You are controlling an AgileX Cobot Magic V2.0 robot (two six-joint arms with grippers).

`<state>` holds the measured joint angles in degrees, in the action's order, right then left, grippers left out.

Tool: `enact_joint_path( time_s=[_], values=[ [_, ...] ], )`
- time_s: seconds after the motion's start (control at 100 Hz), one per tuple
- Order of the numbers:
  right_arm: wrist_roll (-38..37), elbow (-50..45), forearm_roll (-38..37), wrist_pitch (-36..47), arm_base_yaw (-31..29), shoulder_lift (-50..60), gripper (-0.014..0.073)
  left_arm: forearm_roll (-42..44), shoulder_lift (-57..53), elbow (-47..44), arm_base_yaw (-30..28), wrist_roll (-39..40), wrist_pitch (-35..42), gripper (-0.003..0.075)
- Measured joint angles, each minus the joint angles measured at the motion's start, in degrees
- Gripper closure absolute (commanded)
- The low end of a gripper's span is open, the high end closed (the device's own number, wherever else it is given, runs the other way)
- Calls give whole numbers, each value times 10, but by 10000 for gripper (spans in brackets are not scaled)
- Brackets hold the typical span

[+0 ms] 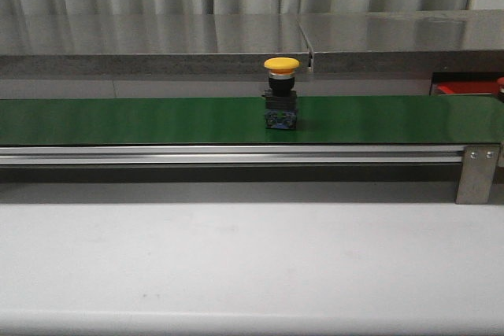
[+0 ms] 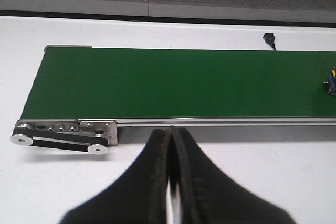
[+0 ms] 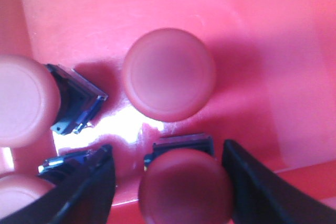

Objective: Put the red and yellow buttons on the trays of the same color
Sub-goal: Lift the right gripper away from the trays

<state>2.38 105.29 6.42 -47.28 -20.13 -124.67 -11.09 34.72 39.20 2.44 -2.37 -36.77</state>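
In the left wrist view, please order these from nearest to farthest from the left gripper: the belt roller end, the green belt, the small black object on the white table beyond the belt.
1. Roller end: on the belt's near edge, just ahead of the left gripper.
2. Green belt: behind the roller end, running across the view.
3. Small black object: beyond the belt's far edge, on the white table.

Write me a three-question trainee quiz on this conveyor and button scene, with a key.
1. True or false: the yellow button stands upright on the green belt.
2. Which gripper is over the red tray? A) left gripper B) right gripper
3. Fill in: the left gripper has its fingers ____.

Key:
1. True.
2. B. The right gripper is open, its fingers on either side of a red button in the tray, with other red buttons around it.
3. Shut, and holding nothing, near the belt's end.
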Motion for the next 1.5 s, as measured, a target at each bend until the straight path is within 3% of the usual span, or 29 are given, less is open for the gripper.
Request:
enact_joint_path(
  time_s=[0.55, 0.96, 1.13, 1.5],
  values=[
    [0, 0, -27, -23, 12, 83, 136, 0, 0, 0, 0, 0, 0, 741],
    [1, 1, -41, -121, 138, 149, 127, 0, 0, 0, 0, 0, 0, 741],
    [2, 1, -41, -169, 181, 161, -24, 0, 0, 0, 0, 0, 0, 741],
    [4, 0, -34, -235, 245, 205, -6, 0, 0, 0, 0, 0, 0, 741]
  ],
)
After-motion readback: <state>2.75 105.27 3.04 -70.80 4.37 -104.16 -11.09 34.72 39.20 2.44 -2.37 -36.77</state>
